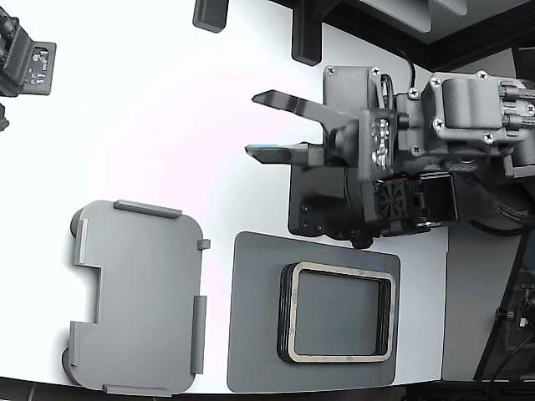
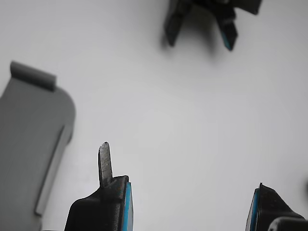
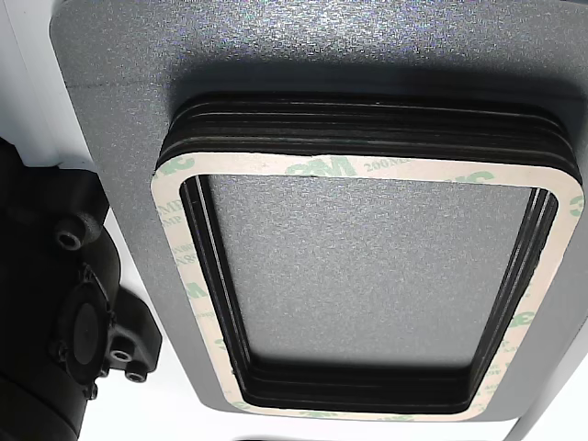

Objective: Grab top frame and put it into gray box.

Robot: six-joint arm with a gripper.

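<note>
The top frame [image 1: 338,269] is cream-beige and lies flat on a dark-edged stack of like frames, at the lower right of the exterior view. The other view shows its printed face [image 3: 367,170] close up. The gray box [image 1: 138,296] is a light gray tray with raised tabs at the lower left; its corner also shows in the wrist view [image 2: 29,125]. My gripper [image 1: 267,127] is open and empty. It hangs over the white table above the stack in the picture, fingers pointing to the exterior view's left. In the wrist view the gripper [image 2: 190,207] holds nothing between its blue-padded fingers.
The stack sits on a darker gray flat mat [image 1: 251,334], also in the other view [image 3: 119,55]. A second dark gripper [image 2: 199,21] shows far ahead in the wrist view; a dark device [image 1: 21,63] sits at the exterior view's upper left. Dark posts [image 1: 305,33] stand at the back.
</note>
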